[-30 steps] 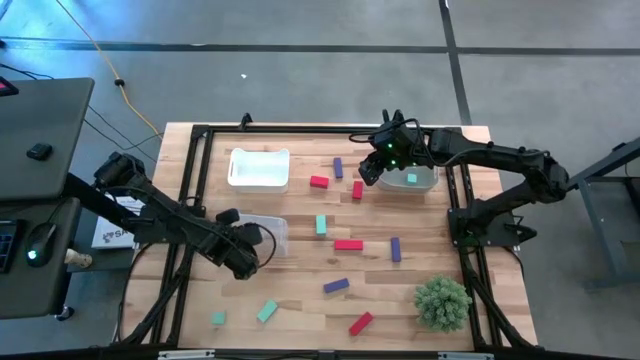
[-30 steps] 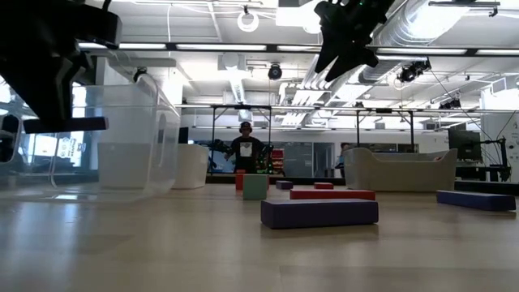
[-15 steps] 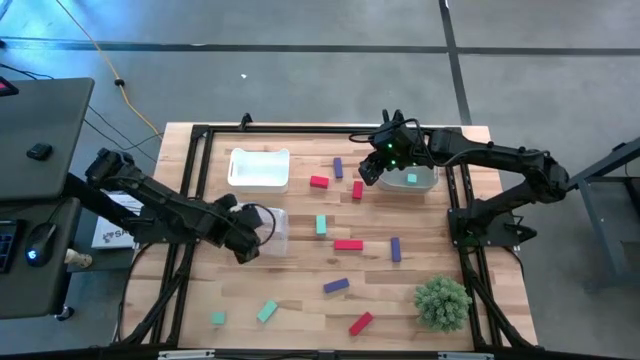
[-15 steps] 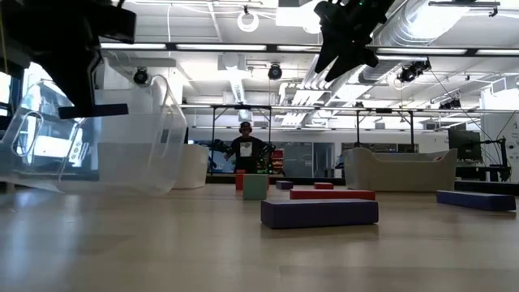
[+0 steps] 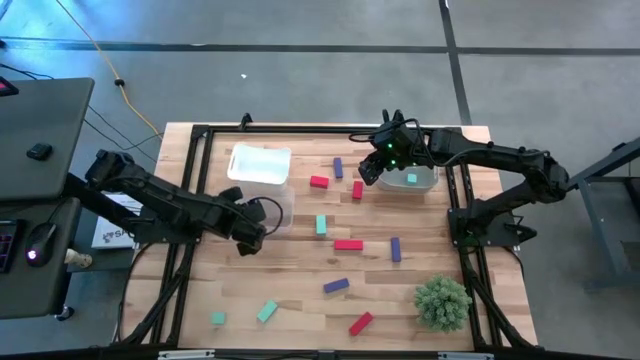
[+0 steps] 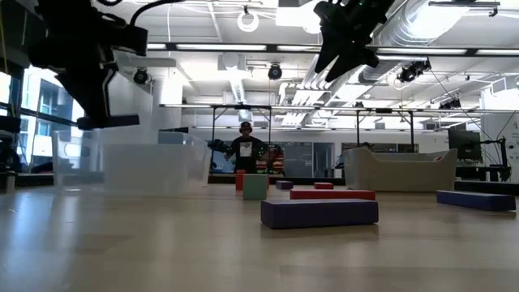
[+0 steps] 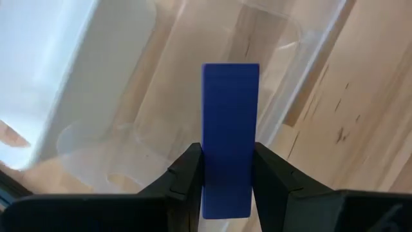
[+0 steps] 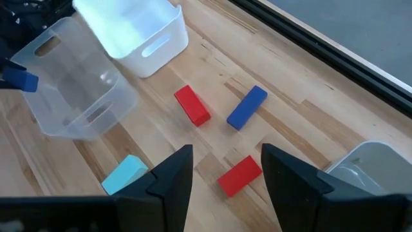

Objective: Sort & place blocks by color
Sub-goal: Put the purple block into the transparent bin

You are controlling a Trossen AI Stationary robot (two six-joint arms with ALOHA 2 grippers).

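My left gripper is shut on a purple-blue bar block, just near-side of a clear bin that stands against the white bin. Whether the block touches the clear bin I cannot tell. My right gripper hovers open above the table beside a second clear bin with a teal block in it. Below its fingers lie two red blocks, a purple one and a teal one. Several more red, purple and teal blocks lie flat on the table's middle and near part. My left gripper pinches the purple-blue bar by its two long sides near one end, between the two fingers. The bar lies along the fingers and juts out past their tips, level and lifted clear of the table.
A bushy green plant ball sits at the near right corner. Loose blocks: red, purple, teal, red. A black frame rail runs along the table's left side.
My left gripper, still shut on the purple-blue bar, has moved toward the far edge and slightly right. The clear bin ahead of it has slid toward the far edge, tipping up on the way, and now stands level against the white bin.
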